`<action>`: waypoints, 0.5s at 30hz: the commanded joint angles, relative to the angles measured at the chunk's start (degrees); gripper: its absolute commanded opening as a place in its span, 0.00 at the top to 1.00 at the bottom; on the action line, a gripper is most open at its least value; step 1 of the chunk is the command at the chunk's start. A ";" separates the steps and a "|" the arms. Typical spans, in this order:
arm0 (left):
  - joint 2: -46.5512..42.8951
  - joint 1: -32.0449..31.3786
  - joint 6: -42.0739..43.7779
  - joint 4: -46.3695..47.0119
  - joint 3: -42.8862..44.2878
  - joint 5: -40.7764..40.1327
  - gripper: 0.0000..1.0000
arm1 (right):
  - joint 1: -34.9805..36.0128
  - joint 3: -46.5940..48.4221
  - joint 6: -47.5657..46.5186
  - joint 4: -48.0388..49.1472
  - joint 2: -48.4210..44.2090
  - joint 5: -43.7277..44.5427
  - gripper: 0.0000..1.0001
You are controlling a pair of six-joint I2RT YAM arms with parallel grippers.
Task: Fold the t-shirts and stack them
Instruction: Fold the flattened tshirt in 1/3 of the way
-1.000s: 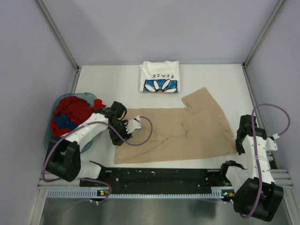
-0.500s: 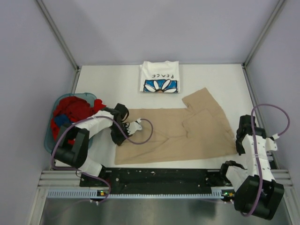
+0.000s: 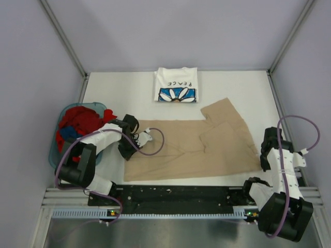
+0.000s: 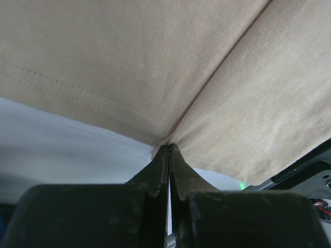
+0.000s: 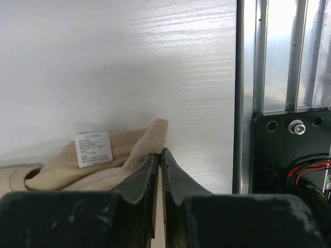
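Tan cloth is lying spread across the near middle of the white tabletop [image 3: 232, 82]: the beige t-shirt [image 3: 191, 150], half folded, with a sleeve angling toward the far right. The left pincer [image 4: 169, 150] is clenched on the shirt's hem at the left edge, its tips meeting with a pinch of fabric between them. The right pincer [image 5: 159, 153] is closing on the collar end near the right rail; its tips look nearly together against a raised fold beside the sewn-in label [image 5: 93, 148], though I cannot tell for certain that cloth is caught between them.

Judging from this, the step in hand is tensioning or folding the beige shirt lengthwise. To do it well, both ends should probably be lifted together and kept level, with the cloth taut enough to lose the wrinkles but not so tight that the hem slips free. The right grasp deserves confirming before any pull.

The folded white t-shirt [image 3: 176, 84] with the daisy print is sitting at the far edge, well apart. Red and blue shirts [image 3: 77, 126] are heaped in the teal basket [image 3: 55, 153] at the left; how many is unclear. The left arm is covering part of the shirt's left edge from above.
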 commanded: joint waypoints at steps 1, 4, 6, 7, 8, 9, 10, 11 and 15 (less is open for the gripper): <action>-0.32 0.88 -0.03 1.67 -2.78 -8.54 1.00 | -1.81 -0.64 0.46 -0.03 -0.35 2.90 0.92; -2.07 0.88 1.11 -1.23 -1.11 -0.65 0.86 | -1.82 0.76 -1.20 0.32 0.09 3.33 0.51; -3.40 0.88 1.46 -3.42 1.86 2.87 0.65 | -1.82 2.86 -5.58 1.72 0.09 4.12 0.30; -3.92 0.88 1.64 -4.48 3.80 4.54 0.59 | -1.82 4.44 -7.86 2.42 -0.08 4.56 0.24; -4.28 0.88 1.82 -5.71 6.86 5.95 0.56 | -1.82 5.85 -10.06 3.99 -0.26 5.18 0.20; -4.54 0.88 1.99 -6.68 9.50 7.10 0.55 | -1.82 7.43 -14.78 7.23 -0.52 4.92 0.19; -4.37 0.96 1.91 -7.21 11.79 7.46 0.52 | -1.82 8.92 -20.05 12.31 -0.96 2.83 0.19; -4.11 1.05 1.73 -7.48 14.34 7.29 0.51 | -1.82 10.42 -26.63 17.84 -1.22 -0.93 0.18; 0.80 2.80 2.34 -6.60 23.83 3.16 0.48 | -1.29 12.89 -42.59 40.95 0.87 -26.15 0.13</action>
